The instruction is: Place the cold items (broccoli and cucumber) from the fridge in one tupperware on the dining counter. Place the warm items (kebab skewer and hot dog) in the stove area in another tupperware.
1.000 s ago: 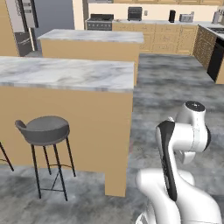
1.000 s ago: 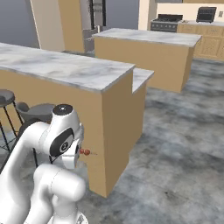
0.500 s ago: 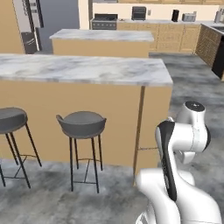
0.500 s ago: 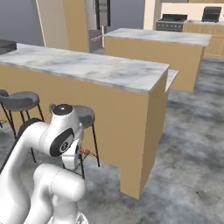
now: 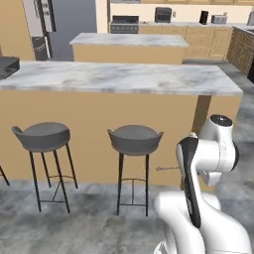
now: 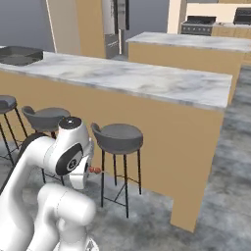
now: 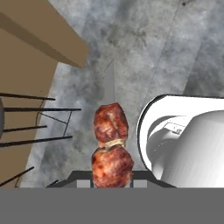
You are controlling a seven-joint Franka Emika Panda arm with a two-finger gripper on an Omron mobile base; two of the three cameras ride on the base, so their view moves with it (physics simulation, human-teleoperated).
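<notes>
Room: a rendered kitchen with a grey stone floor, a long marble dining counter across the middle of the left base view, a second island behind it, and a stove against the far wall at upper centre.
Skewer: the kebab skewer sits at lower centre of the hand view, two browned meat chunks on a thin stick that points up the frame over bare floor; in the right base view a small red bit of it shows beside the folded arm at lower left.
Claw: the gripper is closed narrow on the kebab skewer, gripping it at the lower meat chunk.
Arm: tucked close to the base, with the skewer carried low, below counter height.
Stools: at least three grey stools stand against the counter's front, between the base and the worktop.
Container: a dark tray-like thing lies at the counter's far left end in the right base view; whether it is a tupperware I cannot tell.
Step in hand: judged as carrying the warm item to its box.
Doing it well: keep the grip firm and the stick level, lift above the marble edge before reaching over, and stay clear of the stool seats.
</notes>
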